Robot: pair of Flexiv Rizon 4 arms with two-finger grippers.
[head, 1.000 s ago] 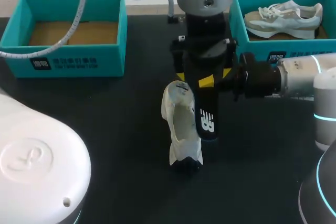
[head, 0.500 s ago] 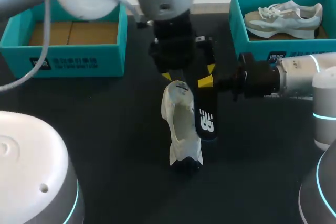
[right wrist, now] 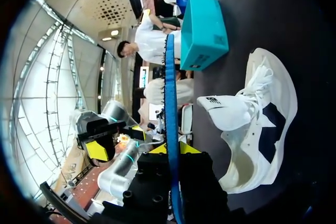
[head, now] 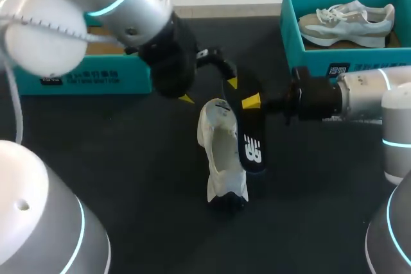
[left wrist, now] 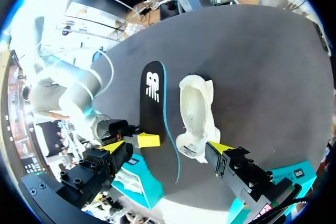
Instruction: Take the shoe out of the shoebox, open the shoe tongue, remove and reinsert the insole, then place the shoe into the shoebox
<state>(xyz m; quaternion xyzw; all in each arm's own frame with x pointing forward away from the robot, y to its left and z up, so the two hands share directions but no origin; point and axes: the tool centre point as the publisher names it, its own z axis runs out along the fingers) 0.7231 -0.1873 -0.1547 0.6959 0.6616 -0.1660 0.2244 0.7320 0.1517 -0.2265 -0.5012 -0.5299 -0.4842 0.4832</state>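
A white shoe (head: 221, 158) rests on the dark table (head: 128, 158) at the middle, its opening toward the black insole (head: 249, 136) held just to its right. My right gripper (head: 252, 102) is shut on the insole's far end and holds it flat. In the right wrist view the insole (right wrist: 169, 103) rises edge-on from the right gripper (right wrist: 173, 150), with the shoe (right wrist: 257, 124) beside it. My left gripper (head: 209, 91) hangs open above the shoe's far end. From the left wrist, the insole (left wrist: 155, 100) and shoe (left wrist: 197, 111) lie ahead of the open left gripper (left wrist: 167, 148).
A teal shoebox (head: 321, 62) at the back right holds a beige and white shoe (head: 347, 20). Another teal box (head: 70, 78) stands at the back left, partly hidden behind my left arm. Bare table stretches in front of and left of the white shoe.
My left arm has swung from over the table's middle toward the back left, its open gripper drawing off the insole. Right gripper, insole and shoe have stayed put.
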